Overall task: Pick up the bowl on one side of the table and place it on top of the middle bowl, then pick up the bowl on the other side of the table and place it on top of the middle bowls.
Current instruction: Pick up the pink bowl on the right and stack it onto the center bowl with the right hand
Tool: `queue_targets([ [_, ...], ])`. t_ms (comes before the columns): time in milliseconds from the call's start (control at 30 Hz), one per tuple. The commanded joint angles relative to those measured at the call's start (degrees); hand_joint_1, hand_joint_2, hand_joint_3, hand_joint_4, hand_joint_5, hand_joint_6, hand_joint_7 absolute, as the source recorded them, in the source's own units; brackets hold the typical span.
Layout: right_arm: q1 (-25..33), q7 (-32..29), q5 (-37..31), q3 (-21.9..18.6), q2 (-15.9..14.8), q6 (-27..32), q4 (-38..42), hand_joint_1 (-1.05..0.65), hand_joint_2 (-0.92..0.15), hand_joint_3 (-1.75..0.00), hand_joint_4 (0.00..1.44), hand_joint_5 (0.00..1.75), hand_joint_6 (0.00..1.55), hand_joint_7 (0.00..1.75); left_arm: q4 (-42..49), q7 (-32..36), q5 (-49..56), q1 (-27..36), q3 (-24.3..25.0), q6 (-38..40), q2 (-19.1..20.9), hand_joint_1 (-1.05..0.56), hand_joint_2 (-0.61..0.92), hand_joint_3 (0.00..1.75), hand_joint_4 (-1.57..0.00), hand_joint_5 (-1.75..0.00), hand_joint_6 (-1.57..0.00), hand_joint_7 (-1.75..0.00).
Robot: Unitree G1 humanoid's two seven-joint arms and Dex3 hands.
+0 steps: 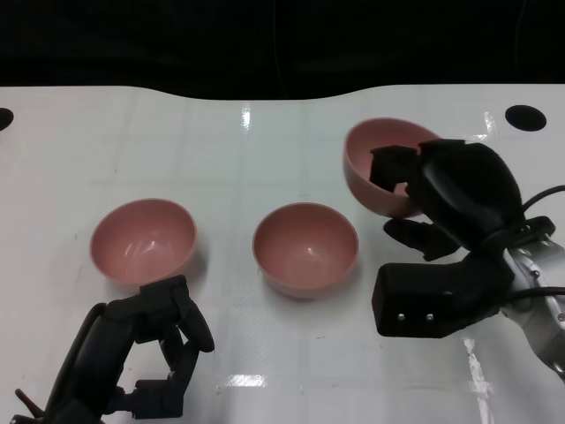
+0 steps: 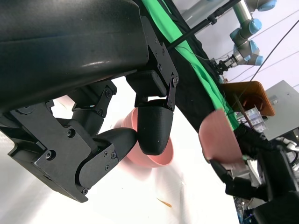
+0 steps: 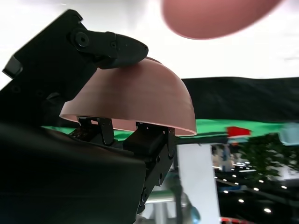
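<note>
Head view shows three pink bowls on or over the white bench (image 1: 265, 353). The middle bowl (image 1: 305, 247) stands upright on the bench. The left bowl (image 1: 143, 239) stands beside it, apart from it, also upright. The right bowl (image 1: 381, 168) is on the other side of the middle bowl and a little farther from the robot; it is tilted on its side with the opening turned toward the right hand. The right hand (image 1: 441, 190) grips this bowl at the rim, with fingers (image 1: 388, 166) inside the opening and others outside the wall. Right wrist view confirms the grip on the wall and the rim. The left hand (image 1: 159, 340) is nearer to the robot than the left bowl; its fingers are nearly closed and hold nothing.
</note>
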Motion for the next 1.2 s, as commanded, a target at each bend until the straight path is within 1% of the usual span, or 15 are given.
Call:
queue_targets([
  [33,-0.47,2.23,-0.01,0.25,0.53,0.12,-2.41,-0.25,-0.39,-1.15,0.98,1.75,0.82,1.39,-0.37,0.37,-0.11,0.11,0.26,0.34,0.22,-0.13,0.37,1.38,-0.87,-1.67,-0.79,-1.48],
  [100,-0.81,4.21,-0.11,0.81,1.52,0.95,-3.56,-0.26,-0.43,-1.02,0.97,1.75,0.95,0.96,-0.57,0.45,0.04,0.18,0.22,0.6,0.13,-0.13,0.37,1.38,-0.87,-1.67,-0.79,-1.48],
  [133,-0.92,5.03,-0.25,1.04,1.91,1.33,-4.04,-0.26,-0.44,-0.96,0.96,1.75,1.0,0.83,-0.65,0.46,0.09,0.21,0.19,0.72,0.1,-0.13,0.37,1.38,-0.87,-1.67,-0.79,-1.48],
  [233,-1.13,6.61,-0.38,1.46,2.91,1.43,-4.79,-0.25,-0.51,-0.79,0.95,1.75,1.06,0.64,-0.75,0.6,0.41,0.22,0.08,0.8,-0.01,-0.13,0.37,1.38,-0.87,-1.68,-0.79,-1.48],
  [333,-1.32,7.48,-0.44,1.68,3.64,1.08,-4.69,-0.25,-0.53,-0.7,0.95,1.75,1.09,0.56,-1.04,0.72,0.59,0.29,-0.04,0.98,-0.21,-0.12,0.37,1.38,-0.87,-1.68,-0.79,-1.49],
  [467,-1.41,8.73,-0.26,2.18,4.81,0.72,-4.45,-0.25,-0.57,-0.7,0.95,1.75,1.11,0.56,-1.21,0.83,0.77,0.23,-0.17,0.59,-0.37,-0.12,0.37,1.39,-0.87,-1.68,-0.78,-1.49],
  [533,-1.38,8.85,-0.35,2.07,4.89,0.68,-4.46,-0.25,-0.57,-0.71,0.94,1.75,1.11,0.57,-1.23,0.83,0.78,0.24,-0.17,0.61,-0.37,-0.12,0.36,1.39,-0.87,-1.69,-0.78,-1.49],
  [633,-1.69,6.79,-1.33,4.45,6.41,-1.85,-1.02,-0.25,-0.54,-0.66,0.94,1.75,1.11,0.54,-1.88,0.78,0.67,0.42,-0.45,1.0,-0.67,-0.12,0.36,1.4,-0.86,-1.68,-0.79,-1.49],
  [667,-1.82,6.3,-1.55,4.91,6.75,-2.39,-0.13,-0.26,-0.54,-0.66,0.94,1.75,1.11,0.57,-1.94,0.8,0.7,0.43,-0.49,0.92,-0.73,-0.12,0.36,1.4,-0.86,-1.68,-0.79,-1.49],
  [767,-2.22,4.66,-1.83,5.57,7.26,-3.85,2.02,-0.29,-0.53,-0.72,0.95,1.75,0.97,0.93,-1.92,0.9,1.03,0.41,-0.45,0.85,-0.78,-0.12,0.37,1.39,-0.86,-1.67,-0.79,-1.49],
  [800,-2.35,3.92,-2.0,5.81,7.52,-4.33,2.89,-0.28,-0.46,-0.88,0.97,1.75,0.83,1.32,-1.89,0.99,1.25,0.38,-0.42,0.79,-0.8,-0.12,0.37,1.39,-0.86,-1.66,-0.78,-1.49],
  [833,-2.45,3.14,-2.25,6.01,7.81,-4.69,3.71,-0.27,-0.41,-0.98,0.98,1.75,0.75,1.53,-1.82,1.05,1.39,0.33,-0.38,0.73,-0.84,-0.12,0.37,1.39,-0.86,-1.66,-0.78,-1.49],
  [867,-2.53,2.63,-2.67,6.31,8.34,-4.46,4.66,-0.25,-0.36,-1.08,0.98,1.75,0.71,1.65,-1.77,1.22,1.58,0.29,-0.34,0.65,-0.95,-0.12,0.36,1.39,-0.87,-1.65,-0.79,-1.49],
  [967,-2.92,1.23,-3.53,6.93,9.36,-4.39,7.09,-0.22,-0.32,-1.14,0.98,1.75,0.68,1.73,-1.64,1.46,1.66,0.23,-0.26,0.43,-1.19,-0.12,0.36,1.39,-0.88,-1.65,-0.79,-1.49],
  [1200,-4.78,-3.4,-3.46,7.94,11.57,-6.08,14.59,-0.2,-0.29,-1.13,0.98,1.75,0.67,1.75,-1.6,1.33,1.55,0.19,-0.23,-0.21,-1.23,-0.11,0.35,1.42,-0.89,-1.68,-0.79,-1.51],
])
